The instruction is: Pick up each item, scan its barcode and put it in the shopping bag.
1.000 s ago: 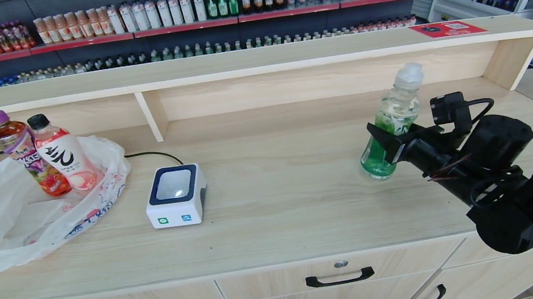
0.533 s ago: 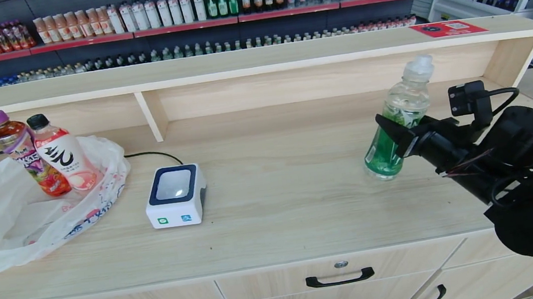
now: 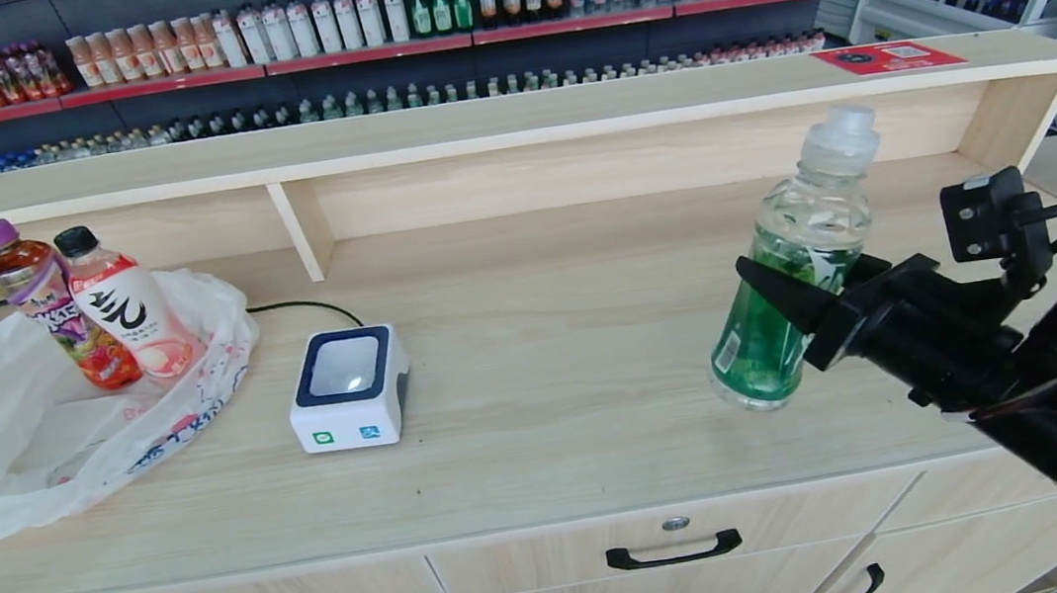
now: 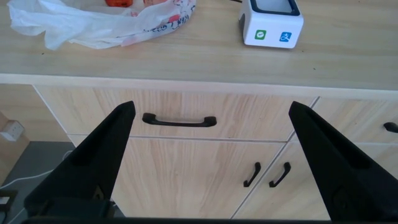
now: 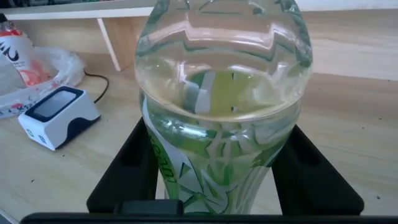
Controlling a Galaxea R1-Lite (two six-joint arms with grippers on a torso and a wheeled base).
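Right pincer clamps the tilted green bottle mid-body; its base seems off the counter.

Shopping bag at counter left, 2 bottles in it; scanner right of bag; 3rd bottle far right.

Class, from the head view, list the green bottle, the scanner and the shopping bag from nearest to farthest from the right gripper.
1. green bottle, in the jaws of the right gripper, right side.
2. scanner, middle of the counter, leftward.
3. shopping bag, far left end.
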